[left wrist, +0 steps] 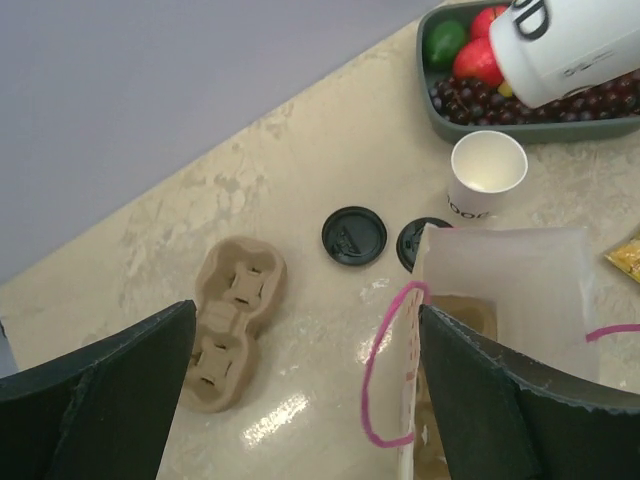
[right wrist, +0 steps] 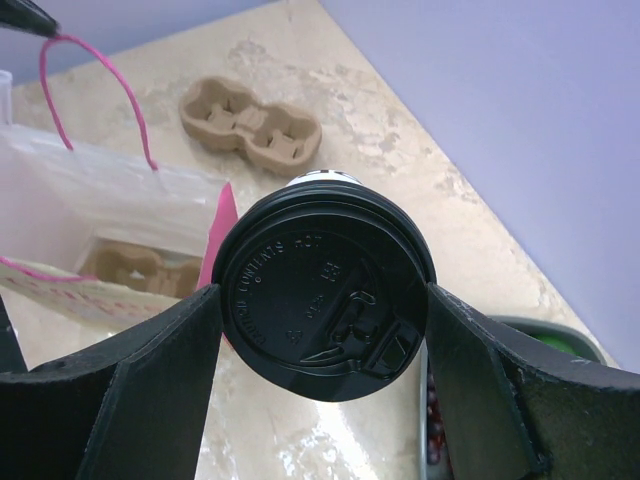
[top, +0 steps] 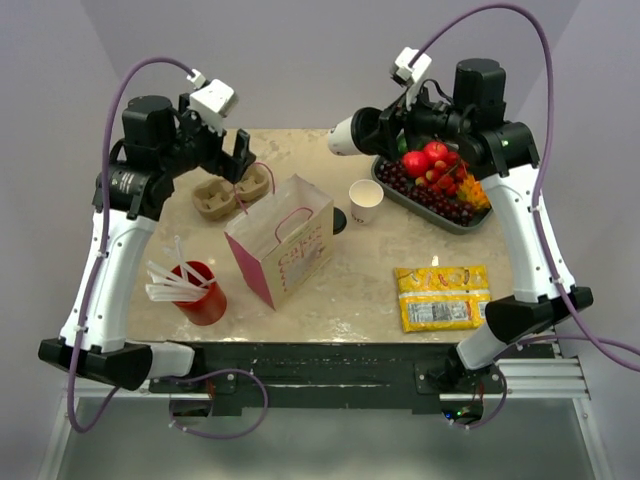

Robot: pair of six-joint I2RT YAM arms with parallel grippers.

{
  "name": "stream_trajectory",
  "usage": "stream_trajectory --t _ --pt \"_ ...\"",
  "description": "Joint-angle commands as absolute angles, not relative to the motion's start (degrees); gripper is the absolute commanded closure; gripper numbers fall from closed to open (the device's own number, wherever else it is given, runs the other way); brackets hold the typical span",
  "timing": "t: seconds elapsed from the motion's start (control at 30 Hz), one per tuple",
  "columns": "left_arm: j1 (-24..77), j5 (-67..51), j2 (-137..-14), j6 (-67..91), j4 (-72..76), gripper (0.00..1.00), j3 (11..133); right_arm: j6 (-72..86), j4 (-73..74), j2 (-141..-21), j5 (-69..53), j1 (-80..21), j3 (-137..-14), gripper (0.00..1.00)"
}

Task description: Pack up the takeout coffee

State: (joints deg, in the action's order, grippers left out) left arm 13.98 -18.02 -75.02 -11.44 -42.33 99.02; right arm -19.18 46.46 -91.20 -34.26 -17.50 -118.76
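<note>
With your right end effector (right wrist: 325, 335) gripping the takeout coffee (left wrist: 570, 45) sideways and your left end effector (left wrist: 305, 395) wide open, tip it upright before lowering it into the paper bag (top: 285, 240).

The left fingers (left wrist: 100, 400) stand spread wide, while the right fingers (right wrist: 520, 400) clamp the takeout coffee (right wrist: 320, 300) sideways.

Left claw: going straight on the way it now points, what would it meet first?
Probably bare table between the cardboard cup carrier and the paper bag. The bag's pink handle lies close beside that line. Depth is unclear.
</note>
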Motion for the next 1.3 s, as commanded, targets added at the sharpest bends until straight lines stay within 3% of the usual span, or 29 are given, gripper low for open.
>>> stream_trajectory --t 0.0,0.13,0.4,0.5,0.53,0.63,0.73,0.9,1.27 --pt "9.15 -24.24 -77.42 -8.7 -48.49 0.06 100.98 -14.68 38.67 -88.86 -36.91 -18.72 -121.99 1.0" --pt "7.56 -33.37 -78.4 -10.19 -49.66 0.14 101.08 -14.59 40.86 -88.86 -38.58 -19.07 -123.05 1.0" --pt "7.65 -40.34 -75.5 -12.13 -48.96 0.16 95.01 -14.94 45.61 -88.16 -38.41 -20.13 -122.08 1.0" --pt "7.65 -39.12 -74.97 -11.52 -47.29 0.34 92.73 -16.6 47.97 -87.54 -39.46 -20.57 -122.08 1.0" --pt "7.65 -38.59 -75.06 -10.64 -46.33 0.5 91.77 -17.48 49.03 -87.45 -39.98 -20.65 -122.34 1.0" --pt "7.73 -42.42 -75.06 -9.76 -43.7 0.78 90.36 -20.74 52.99 -87.01 -40.34 -21.09 -122.34 1.0" --pt "9.13 -47.45 -74.88 -9.75 -40.71 1.0 89.39 -21.71 57.64 -87.71 -39.38 -21.27 -124.1 1.0" --pt "17.12 -49.3 -74.88 -9.23 -38.06 1.0 89.56 -20.74 59.59 -86.93 -38.94 -21.62 -125.42 1.0" --pt "19.51 -54.23 -76.73 2.37 -28.57 1.0 90.27 -23.38 65.73 -80.16 -38.95 -22.94 -124.89 1.0"
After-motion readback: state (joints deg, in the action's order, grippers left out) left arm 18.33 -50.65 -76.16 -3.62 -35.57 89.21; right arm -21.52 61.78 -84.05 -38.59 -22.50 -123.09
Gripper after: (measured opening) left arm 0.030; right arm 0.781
